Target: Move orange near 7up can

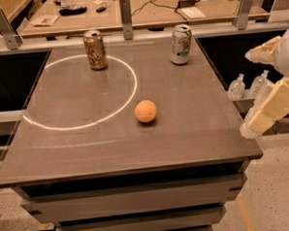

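Observation:
The orange [145, 111] sits on the grey table [88, 149], a little right of centre and just outside a white circle drawn on the top. The 7up can [181, 44] stands upright at the back right of the table. My gripper [247, 93] hangs off the table's right edge, well right of the orange, with its two cream fingers [272, 106] spread apart and nothing between them.
A golden-brown can [95, 50] stands at the back left, just inside the white circle's line [77, 125]. Clear plastic bottles [237, 87] stand below the right edge. A railing with posts [125, 11] and a cluttered desk lie behind the table.

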You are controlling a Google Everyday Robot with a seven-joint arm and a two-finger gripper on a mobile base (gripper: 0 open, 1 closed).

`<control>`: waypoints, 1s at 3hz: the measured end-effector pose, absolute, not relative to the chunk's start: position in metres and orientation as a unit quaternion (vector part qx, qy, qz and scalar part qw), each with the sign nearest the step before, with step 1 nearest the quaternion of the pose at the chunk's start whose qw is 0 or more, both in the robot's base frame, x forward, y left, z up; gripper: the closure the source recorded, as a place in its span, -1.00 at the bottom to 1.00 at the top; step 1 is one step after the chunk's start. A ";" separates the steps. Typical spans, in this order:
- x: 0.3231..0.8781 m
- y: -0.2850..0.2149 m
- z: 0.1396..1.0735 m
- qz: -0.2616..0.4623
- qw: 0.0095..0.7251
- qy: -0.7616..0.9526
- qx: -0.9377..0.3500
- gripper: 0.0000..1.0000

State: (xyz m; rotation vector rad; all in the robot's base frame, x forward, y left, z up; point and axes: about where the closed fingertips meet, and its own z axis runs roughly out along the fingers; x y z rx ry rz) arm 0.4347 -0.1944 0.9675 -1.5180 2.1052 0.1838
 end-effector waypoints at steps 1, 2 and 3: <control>0.435 -0.172 0.947 0.114 0.311 0.779 -0.533 -1.00; 0.444 -0.155 0.928 0.144 0.344 0.769 -0.519 -1.00; 0.455 -0.127 0.890 0.160 0.358 0.753 -0.528 -1.00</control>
